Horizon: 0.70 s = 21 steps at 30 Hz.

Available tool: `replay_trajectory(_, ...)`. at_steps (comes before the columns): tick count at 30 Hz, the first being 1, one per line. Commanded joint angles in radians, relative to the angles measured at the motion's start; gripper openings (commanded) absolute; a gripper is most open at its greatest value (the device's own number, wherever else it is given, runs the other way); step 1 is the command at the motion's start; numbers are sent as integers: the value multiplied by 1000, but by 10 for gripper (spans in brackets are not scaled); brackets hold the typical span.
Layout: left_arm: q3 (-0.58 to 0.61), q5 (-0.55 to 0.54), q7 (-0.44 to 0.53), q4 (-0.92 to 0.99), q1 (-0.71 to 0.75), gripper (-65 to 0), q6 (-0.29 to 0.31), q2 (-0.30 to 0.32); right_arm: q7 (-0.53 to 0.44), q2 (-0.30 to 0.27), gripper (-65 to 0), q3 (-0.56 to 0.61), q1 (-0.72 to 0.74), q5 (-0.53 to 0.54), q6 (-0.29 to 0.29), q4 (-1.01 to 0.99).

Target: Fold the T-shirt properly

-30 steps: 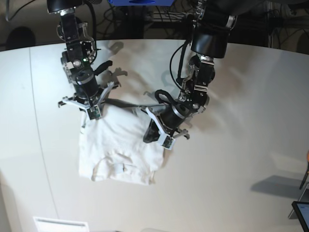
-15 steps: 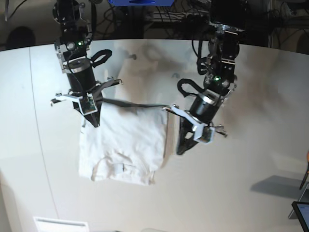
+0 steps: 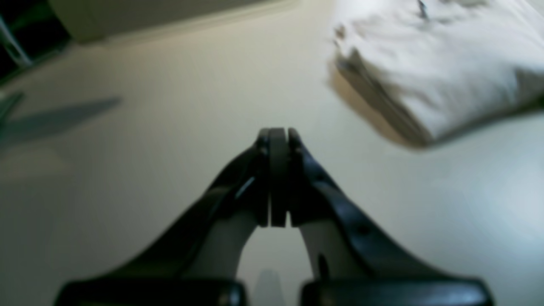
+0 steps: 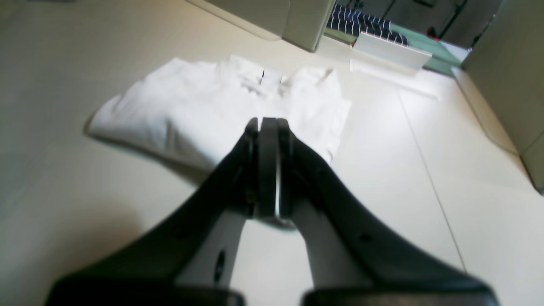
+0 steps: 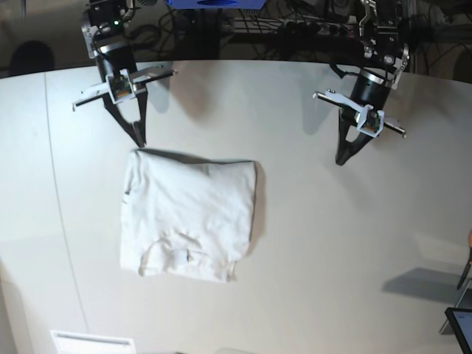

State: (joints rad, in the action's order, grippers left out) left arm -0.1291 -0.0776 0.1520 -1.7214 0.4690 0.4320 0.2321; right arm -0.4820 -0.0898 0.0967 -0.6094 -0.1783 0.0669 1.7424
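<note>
- Base view: T-shirt (image 5: 188, 221) lying flat on the off-white tabletop (image 5: 354, 243), left of centre, folded into a rough rectangle, collar end toward the near edge.
- Top fold edge of the shirt straight and fairly crisp; lower edge wrinkled, small neck label showing near the bottom.
- No containers seen on the table; nothing lying on top of the shirt.
- Right gripper (image 5: 139, 140) on this view's left, pointing down, tip just above the shirt's upper left corner; not touching the fabric as far as can be told.
- Left gripper (image 5: 341, 158) on this view's right, pointing down over bare tabletop, well apart from the shirt.
- Right wrist view: right gripper (image 4: 267, 123) jaws pressed together, nothing between them; shirt (image 4: 204, 110) lying beyond the tips, flat on the table.
- Left wrist view: left gripper (image 3: 278, 132) jaws pressed together, holding nothing; picture blurred; folded shirt (image 3: 442, 72) at upper right, stacked layers visible along its near edge.
- Surroundings, base view: cables and dark equipment behind the far table edge, blue object (image 5: 214, 4) at top centre, white ridged item (image 5: 92, 343) at the near edge, dark screen corner (image 5: 461, 324) at lower right.
- Path between each gripper and the shirt unobstructed.
</note>
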Motion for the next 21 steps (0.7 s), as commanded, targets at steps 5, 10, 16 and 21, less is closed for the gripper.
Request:
replay_trajectory(5,-106,-14,122,-16,109,-650,54,10,-111,-5,-650,-41,-89,9,-6,17)
replay_trajectory(10,-155,-14,202,-19,233,-650,57,8,-203,2,-650,-38,-198,9,-8,32)
replay_trajectory(16,-175,-14,347,4,391,-650,55,10,-235,5,-650,-38,-343,9,-14,47)
replay_trajectory(21,-172,-12,441,105,486,-650,54,6,-334,-28,-650,-42,-441,142,-16,-52)
